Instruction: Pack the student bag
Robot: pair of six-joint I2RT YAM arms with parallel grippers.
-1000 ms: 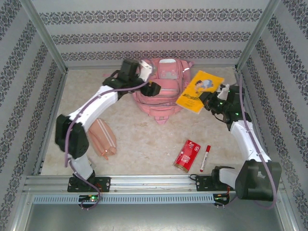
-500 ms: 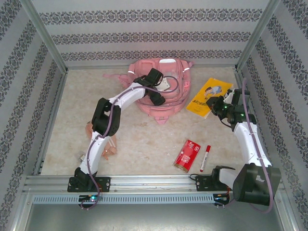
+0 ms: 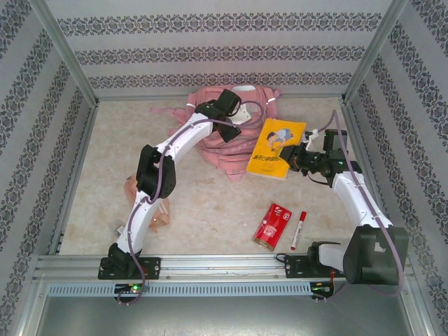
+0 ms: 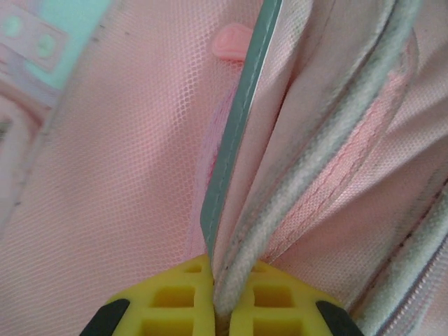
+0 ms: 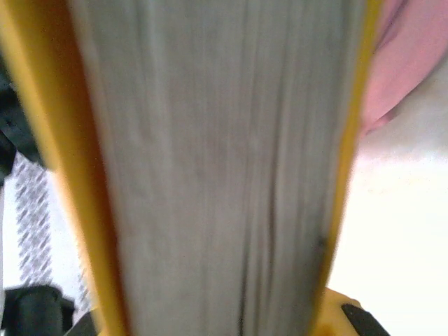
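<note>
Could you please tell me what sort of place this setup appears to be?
Probably a staged robot test cell, not a real room: patterned wall panels in an aluminium frame enclose a table with two robot arms, a student bag, yellow book and red can.

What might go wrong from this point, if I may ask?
The left gripper pinches only a thin piped edge of the student bag; it may slip off. The right gripper holds the yellow book by one edge, so it may pivot or catch on the bag's rim.
</note>
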